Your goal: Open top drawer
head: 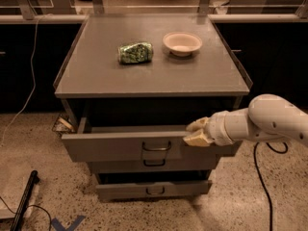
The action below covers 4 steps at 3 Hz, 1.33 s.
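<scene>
The top drawer (110,148) is the widest grey drawer of the cabinet, with a small loop handle (156,147) in the middle of its flat front. It stands pulled out a little, and a dark gap shows behind its front. My gripper (196,132) comes in from the right on a white arm (269,119). It is at the upper edge of the drawer front, right of the handle. One finger sits behind the front and one before it, closed on that edge.
A crumpled green packet (135,52) and a white bowl (182,43) lie on the cabinet top (144,81). Below are two narrower drawers (120,165), the lowest (125,190) slightly out. A black rod (24,201) and a cable (260,177) lie on the floor.
</scene>
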Each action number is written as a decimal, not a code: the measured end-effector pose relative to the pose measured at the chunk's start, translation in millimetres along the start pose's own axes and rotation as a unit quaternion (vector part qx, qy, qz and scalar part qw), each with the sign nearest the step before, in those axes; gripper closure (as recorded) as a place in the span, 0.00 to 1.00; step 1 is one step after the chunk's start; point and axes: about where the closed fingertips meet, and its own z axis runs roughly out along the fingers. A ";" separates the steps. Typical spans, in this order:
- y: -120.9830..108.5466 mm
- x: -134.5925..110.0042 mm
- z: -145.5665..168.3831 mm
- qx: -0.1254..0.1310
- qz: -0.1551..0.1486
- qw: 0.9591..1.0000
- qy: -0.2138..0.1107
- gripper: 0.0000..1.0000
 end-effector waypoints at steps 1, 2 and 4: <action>-0.4 -2.4 -2.5 0.000 0.000 1.000 0.000 1.00; 13.5 4.7 -12.9 0.000 0.002 1.000 -0.002 0.97; 13.6 4.7 -12.8 0.000 0.002 1.000 -0.002 0.43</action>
